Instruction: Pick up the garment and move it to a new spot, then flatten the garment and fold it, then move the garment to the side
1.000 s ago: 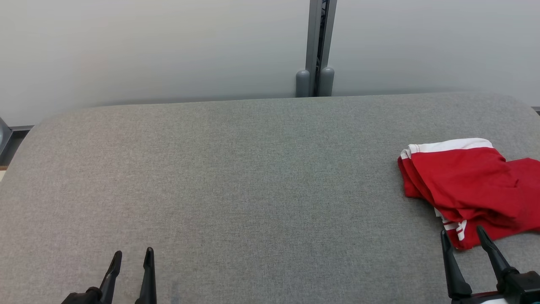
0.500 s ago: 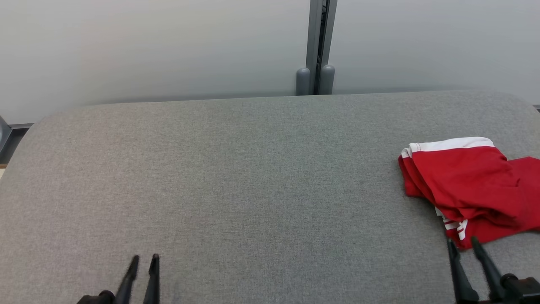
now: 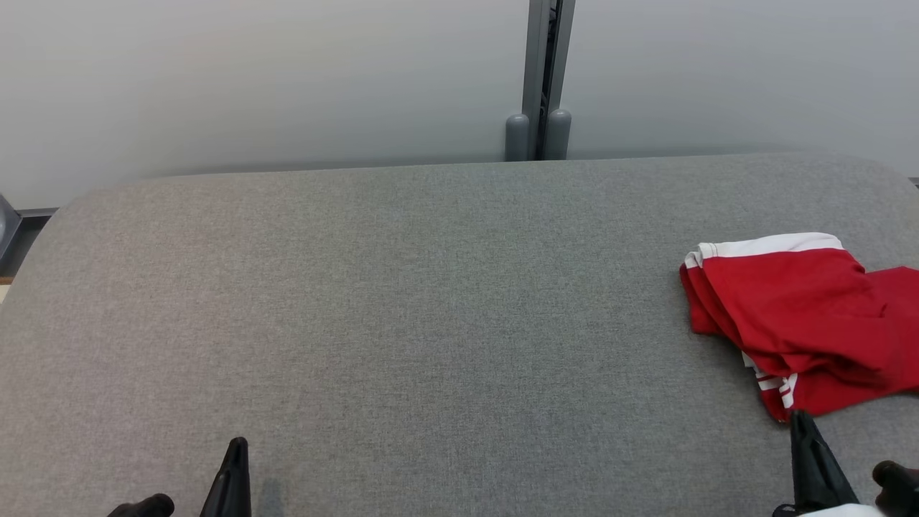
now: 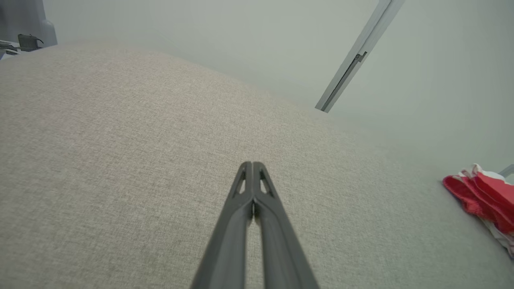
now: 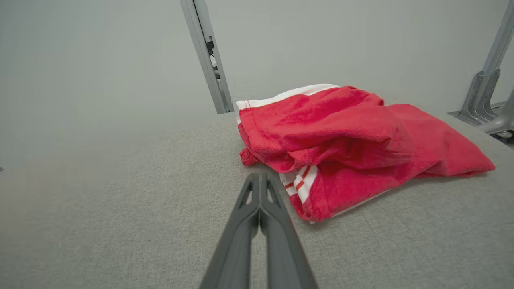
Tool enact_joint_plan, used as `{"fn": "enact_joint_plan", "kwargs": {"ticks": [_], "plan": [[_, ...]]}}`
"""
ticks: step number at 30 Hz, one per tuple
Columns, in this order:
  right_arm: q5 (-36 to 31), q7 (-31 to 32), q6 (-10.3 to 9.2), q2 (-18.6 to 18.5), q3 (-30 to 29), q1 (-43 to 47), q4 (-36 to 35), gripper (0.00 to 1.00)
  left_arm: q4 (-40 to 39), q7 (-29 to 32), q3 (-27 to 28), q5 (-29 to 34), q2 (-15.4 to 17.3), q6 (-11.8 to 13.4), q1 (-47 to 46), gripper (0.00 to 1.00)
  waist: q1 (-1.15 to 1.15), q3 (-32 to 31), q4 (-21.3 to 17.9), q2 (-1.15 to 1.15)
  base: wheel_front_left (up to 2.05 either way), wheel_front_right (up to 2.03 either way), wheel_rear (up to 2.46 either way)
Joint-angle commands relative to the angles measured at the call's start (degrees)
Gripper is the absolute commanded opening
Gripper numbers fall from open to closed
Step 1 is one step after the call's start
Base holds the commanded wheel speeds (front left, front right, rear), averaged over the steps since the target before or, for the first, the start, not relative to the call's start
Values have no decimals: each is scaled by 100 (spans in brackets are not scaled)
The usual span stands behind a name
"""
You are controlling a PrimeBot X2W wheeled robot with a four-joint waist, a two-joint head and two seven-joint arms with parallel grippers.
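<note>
Red garment point(image 3: 797, 316), white trim, lies in a loosely folded bundle at the right end of the grey desk point(image 3: 431, 301). Part of it runs past the right edge of the head view. The right hand point(image 5: 260, 175) has its fingers pressed together and holds nothing; the tips are just beside the garment's near striped corner. The left hand point(image 4: 252, 163) is closed tip to tip and empty, over bare desk at the near left, well apart from the garment. Behind the desk are a pale wall point(image 3: 287, 72) and a grey post point(image 3: 546, 72).
</note>
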Motion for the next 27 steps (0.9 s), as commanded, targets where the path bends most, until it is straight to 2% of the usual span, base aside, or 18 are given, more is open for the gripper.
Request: {"fn": "enact_joint_plan", "kwargs": {"ticks": [1,27], "plan": [[325,68,0,-52,-29,-178,-43,0,-118,50,52,-277,47,38,-191,0,0,8,0,-5,0,0,0],[2846,654,0,-95,-77,-697,186,0,-249,641,238,-2446,76,181,-676,0,0,53,3,-5,0,0,0]]}}
